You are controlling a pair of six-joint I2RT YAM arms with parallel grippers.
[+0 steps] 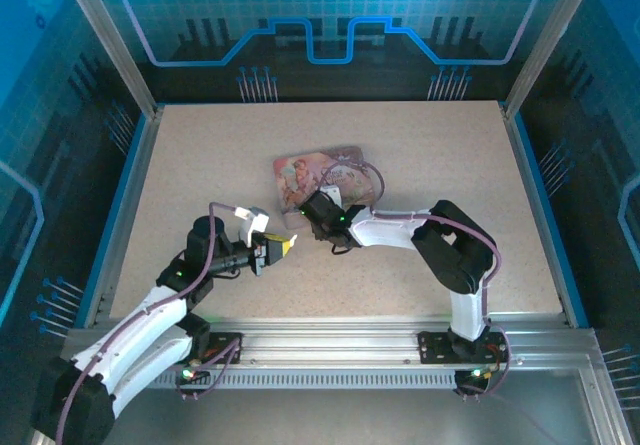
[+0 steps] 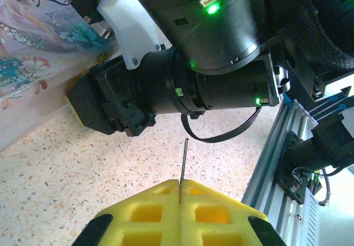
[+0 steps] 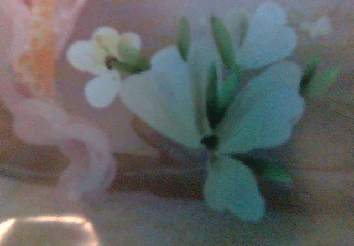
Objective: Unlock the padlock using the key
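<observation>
The key juts forward (left end effector pinching).

**Surroundings of the work area**

Top view: a pink illustrated tin lies flat just above the frame's centre on a speckled beige tabletop, which has blue edging at left and right. An aluminium rail crosses the lower part. Blue-lit patterned panels close the top and sides. Left wrist view: the tin's printed lid and side wall fill the upper left, with tabletop below. Right wrist view: a blurred close-up of the tin's print, with a white blossom at upper left and pale green leaves at centre.
</observation>
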